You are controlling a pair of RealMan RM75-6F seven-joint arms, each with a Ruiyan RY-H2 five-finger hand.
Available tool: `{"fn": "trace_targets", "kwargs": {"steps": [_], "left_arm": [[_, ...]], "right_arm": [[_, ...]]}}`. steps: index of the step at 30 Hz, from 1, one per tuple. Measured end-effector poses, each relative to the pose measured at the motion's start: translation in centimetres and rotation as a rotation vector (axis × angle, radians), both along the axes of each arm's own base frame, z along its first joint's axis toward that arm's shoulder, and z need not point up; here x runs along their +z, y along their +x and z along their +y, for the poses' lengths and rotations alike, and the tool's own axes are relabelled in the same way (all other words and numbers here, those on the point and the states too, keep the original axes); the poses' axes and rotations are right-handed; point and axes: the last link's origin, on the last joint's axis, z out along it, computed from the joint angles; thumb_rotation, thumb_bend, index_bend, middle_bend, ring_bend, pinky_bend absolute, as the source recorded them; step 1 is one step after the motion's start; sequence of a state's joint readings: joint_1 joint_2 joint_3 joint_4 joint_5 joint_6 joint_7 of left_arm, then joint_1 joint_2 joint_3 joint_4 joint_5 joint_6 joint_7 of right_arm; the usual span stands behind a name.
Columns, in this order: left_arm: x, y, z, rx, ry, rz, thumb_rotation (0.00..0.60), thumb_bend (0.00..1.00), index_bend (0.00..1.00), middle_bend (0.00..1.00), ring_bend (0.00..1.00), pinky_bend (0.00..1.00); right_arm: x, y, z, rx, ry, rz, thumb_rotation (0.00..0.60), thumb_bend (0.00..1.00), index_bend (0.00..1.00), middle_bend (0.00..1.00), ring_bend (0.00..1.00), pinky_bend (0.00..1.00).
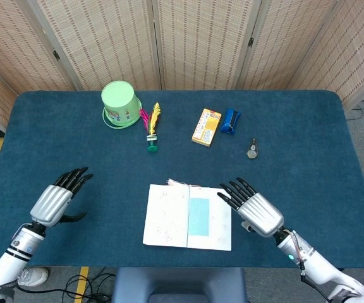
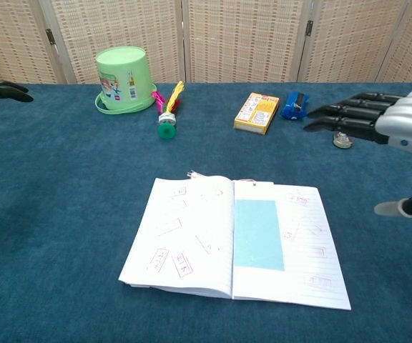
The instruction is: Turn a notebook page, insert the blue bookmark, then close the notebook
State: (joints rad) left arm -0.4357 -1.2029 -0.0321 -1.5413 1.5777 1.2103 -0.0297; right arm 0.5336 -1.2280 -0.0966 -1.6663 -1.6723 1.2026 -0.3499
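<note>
The fingers (image 1: 232,189) of the right hand (image 1: 256,212) are stretched out and a little apart, holding nothing, hovering just off the right edge of the open notebook (image 1: 188,216). In the chest view the same hand (image 2: 399,126) shows high at the right, dark fingertips pointing left over the table (image 1: 308,158), with its thumb hanging below. The left hand (image 1: 57,201) sits well off to the other side, its fingers likewise extended and slightly spread, with nothing in them; only its fingertips (image 2: 6,89) peek into the chest view at the left edge.

Between the two sets of fingers, nearer the right ones, the notebook lies flat and open. The blue bookmark (image 2: 258,234) rests on the right-hand page, close beside the spine, and neither hand touches it.

From how things lie, the bookmark looks to be in place, and I'd take the page turn as done too, though the pictures alone cannot prove that. What plainly remains is closing the notebook: both covers are still down on the table. The right fingers are nearest for that, I'd say.

Beyond the fingers, along the far side of the table, stand a green cup (image 1: 121,104), a feathered shuttlecock (image 1: 151,125), a yellow box (image 1: 206,127), a small blue object (image 1: 230,121) and a small round thing (image 1: 252,150) I can't identify.
</note>
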Motion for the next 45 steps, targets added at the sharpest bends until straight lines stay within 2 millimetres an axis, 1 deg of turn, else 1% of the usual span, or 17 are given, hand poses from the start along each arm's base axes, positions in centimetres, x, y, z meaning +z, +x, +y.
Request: {"fn": "trace_targets", "kwargs": {"steps": [7, 12, 15, 19, 22, 25, 28, 30, 38, 45], "left_arm": [[-1.1, 0.9, -0.1, -0.102, -0.022, 0.007, 0.600, 0.23, 0.17, 0.03, 0.05, 0.16], [-2.5, 2.0, -0.2, -0.244, -0.064, 0.052, 0.600, 0.23, 0.18, 0.04, 0.05, 0.16], [-3.4, 2.8, -0.4, -0.330, -0.096, 0.082, 0.600, 0.22, 0.17, 0.04, 0.05, 0.16], [-4.6, 3.5, -0.8, -0.404, -0.130, 0.103, 0.600, 0.23, 0.16, 0.04, 0.05, 0.16], [-6.0, 4.1, -1.4, -0.462, -0.161, 0.108, 0.600, 0.23, 0.14, 0.04, 0.05, 0.16], [-7.4, 4.3, -1.9, -0.504, -0.189, 0.119, 0.600, 0.23, 0.10, 0.04, 0.05, 0.16], [-8.6, 4.4, -2.2, -0.529, -0.209, 0.128, 0.600, 0.23, 0.04, 0.04, 0.05, 0.16], [-9.5, 4.7, -2.5, -0.543, -0.219, 0.124, 0.600, 0.23, 0.02, 0.04, 0.05, 0.16], [-12.9, 5.6, -3.0, -0.601, -0.220, 0.113, 0.600, 0.23, 0.02, 0.04, 0.05, 0.16], [-14.7, 5.9, -3.0, -0.611, -0.215, 0.126, 0.600, 0.23, 0.02, 0.04, 0.05, 0.16]], "right_arm": [[2.3, -1.3, 0.1, -0.023, -0.062, -0.017, 0.600, 0.10, 0.00, 0.00, 0.00, 0.00], [4.0, -1.6, 0.2, -0.022, -0.113, -0.025, 0.600, 0.10, 0.00, 0.00, 0.00, 0.00], [4.7, -1.6, 0.5, -0.027, -0.132, -0.033, 0.600, 0.10, 0.00, 0.00, 0.00, 0.00], [5.3, -1.9, 0.8, -0.044, -0.153, -0.036, 0.600, 0.10, 0.00, 0.00, 0.00, 0.00], [5.8, -2.4, 1.0, -0.072, -0.171, -0.034, 0.600, 0.10, 0.00, 0.00, 0.00, 0.00], [6.0, -2.7, 1.0, -0.085, -0.182, -0.033, 0.600, 0.10, 0.00, 0.00, 0.00, 0.00], [6.0, -2.8, 1.0, -0.089, -0.186, -0.034, 0.600, 0.10, 0.00, 0.00, 0.00, 0.00], [6.0, -2.7, 0.9, -0.088, -0.189, -0.037, 0.600, 0.10, 0.00, 0.00, 0.00, 0.00], [6.1, -2.8, 0.8, -0.100, -0.201, -0.043, 0.600, 0.10, 0.00, 0.00, 0.00, 0.00], [6.2, -3.1, 0.9, -0.117, -0.203, -0.054, 0.600, 0.10, 0.00, 0.00, 0.00, 0.00]]}}
